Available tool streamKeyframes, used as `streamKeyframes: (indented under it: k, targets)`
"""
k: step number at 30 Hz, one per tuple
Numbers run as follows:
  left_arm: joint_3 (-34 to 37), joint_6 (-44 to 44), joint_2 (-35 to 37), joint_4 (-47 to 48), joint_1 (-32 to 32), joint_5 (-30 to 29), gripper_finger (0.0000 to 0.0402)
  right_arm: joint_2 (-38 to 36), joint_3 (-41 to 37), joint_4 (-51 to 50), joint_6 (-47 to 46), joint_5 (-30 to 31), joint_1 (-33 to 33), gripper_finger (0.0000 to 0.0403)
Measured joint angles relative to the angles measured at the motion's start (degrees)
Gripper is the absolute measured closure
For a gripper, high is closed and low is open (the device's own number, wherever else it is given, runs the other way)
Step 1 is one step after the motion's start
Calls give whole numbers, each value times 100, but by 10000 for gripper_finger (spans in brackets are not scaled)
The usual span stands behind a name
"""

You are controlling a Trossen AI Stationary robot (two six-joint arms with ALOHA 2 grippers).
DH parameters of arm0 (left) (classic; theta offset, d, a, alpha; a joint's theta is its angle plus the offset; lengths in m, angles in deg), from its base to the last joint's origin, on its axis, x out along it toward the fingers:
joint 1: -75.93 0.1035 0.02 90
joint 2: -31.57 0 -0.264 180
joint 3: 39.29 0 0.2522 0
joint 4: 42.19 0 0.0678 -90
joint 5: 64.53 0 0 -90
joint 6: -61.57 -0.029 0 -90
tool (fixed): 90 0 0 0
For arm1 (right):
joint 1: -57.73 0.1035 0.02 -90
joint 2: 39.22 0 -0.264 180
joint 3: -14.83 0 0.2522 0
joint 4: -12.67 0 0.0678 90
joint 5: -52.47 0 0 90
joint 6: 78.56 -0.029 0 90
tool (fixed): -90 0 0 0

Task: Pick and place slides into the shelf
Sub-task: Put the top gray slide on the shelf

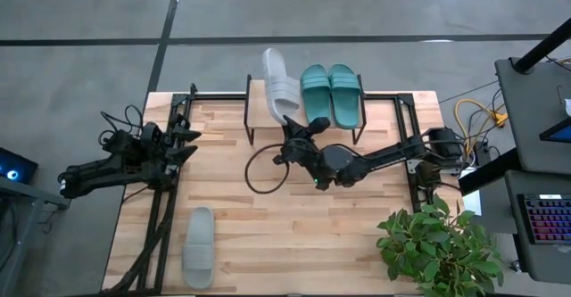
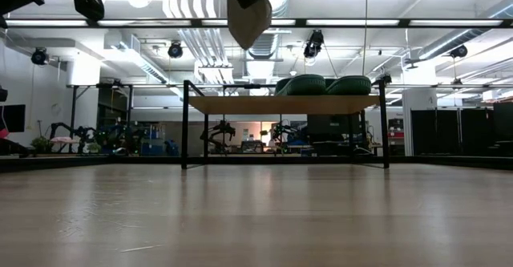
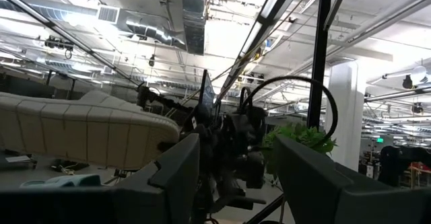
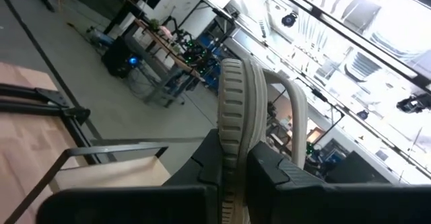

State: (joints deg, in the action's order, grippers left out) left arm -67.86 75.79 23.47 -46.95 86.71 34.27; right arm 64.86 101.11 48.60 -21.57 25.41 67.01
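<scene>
Down at the near edge of the bench [image 1: 294, 252], on the left side, one grey slide [image 1: 198, 246] lies alone with bare wood all around it. Beyond it the middle of the bench is open except for a loop of black cable [image 1: 265, 170]. A potted plant [image 1: 442, 248] crowds the near right corner.

Off at the left edge, the left gripper [image 1: 186, 144] waits with its fingers spread and nothing between them.

Farther back, the right gripper [image 1: 294, 126] has its fingers pinched on the edge of the other grey slide [image 1: 280, 85], which hangs over the left end of the shelf [image 1: 259, 110]. From the right wrist this slide stands on edge above the shelf's left corner. From bench level it hangs clear above the plank.

The teal pair [image 1: 331, 92] sits side by side on the right half of the shelf, leaving the left half open.
</scene>
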Motion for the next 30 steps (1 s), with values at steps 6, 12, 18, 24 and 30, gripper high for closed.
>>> streamKeyframes:
  k: [6,12,18,24,30]
  targets:
    - [0,-1,0,2,0,-2,226,0,-192,-6,-142,-55,-85,380]
    - [0,-2,0,0,0,-1,226,0,-318,-15,-157,-55,-120,380]
    - [0,-2,-2,2,0,-2,226,0,-513,-66,-186,-46,-116,380]
    - [0,-2,0,0,0,-1,226,0,-596,-921,-581,61,-118,380]
    - [0,-2,0,0,0,-2,226,0,-570,-1716,-1144,59,-118,380]
